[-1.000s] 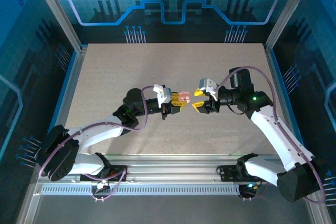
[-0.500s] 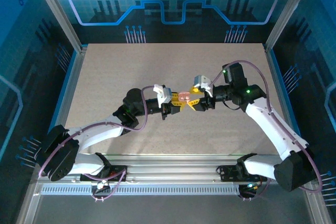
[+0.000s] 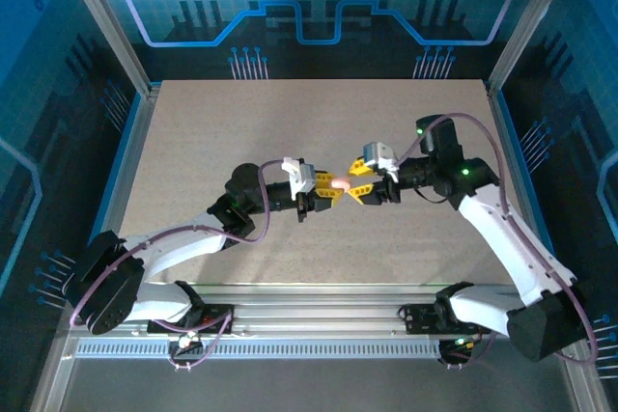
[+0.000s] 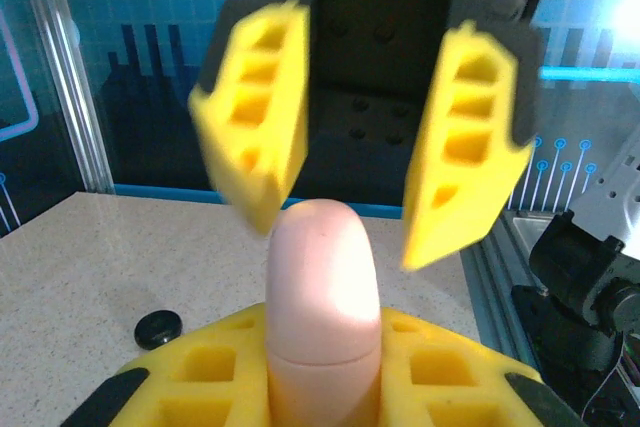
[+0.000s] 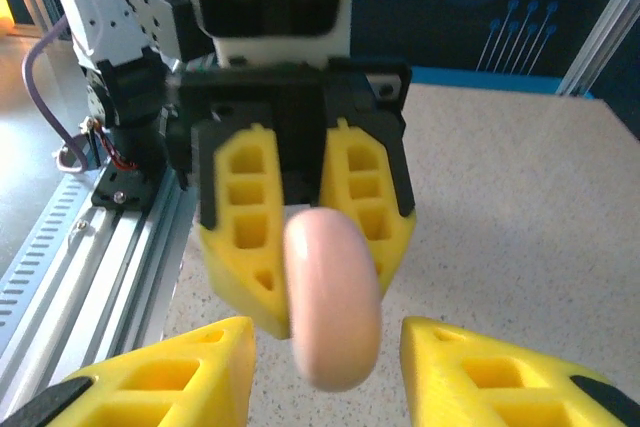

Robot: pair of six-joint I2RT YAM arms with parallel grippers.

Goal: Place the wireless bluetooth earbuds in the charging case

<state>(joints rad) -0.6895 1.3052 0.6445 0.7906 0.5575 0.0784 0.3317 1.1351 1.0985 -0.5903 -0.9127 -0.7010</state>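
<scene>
1. Above the middle of the worktop [image 3: 241,123], the two arms meet tip to tip in the air, with the left claw [image 3: 330,187] and the right claw [image 3: 354,184] facing each other.
2. The left claw is pinching the charging case [image 3: 340,182] between its yellow fingers. The pale pink rounded end juts out toward the other arm, clear of the worktop.
3. Seen from the left wrist, the charging case [image 4: 322,287] stands edge-on, rising from between the near fingers with a faint seam across its lower part.
4. The right claw [image 4: 342,237] is spread, with one yellow finger on each side of the case's free end.
5. Seen from the right wrist, the charging case [image 5: 332,297] sits between the right claw's fingers with a gap on each side. The left claw [image 5: 305,247] grips it from behind.
6. A small black disc [image 4: 158,328] lies on the worktop, well apart from both claws.
</scene>
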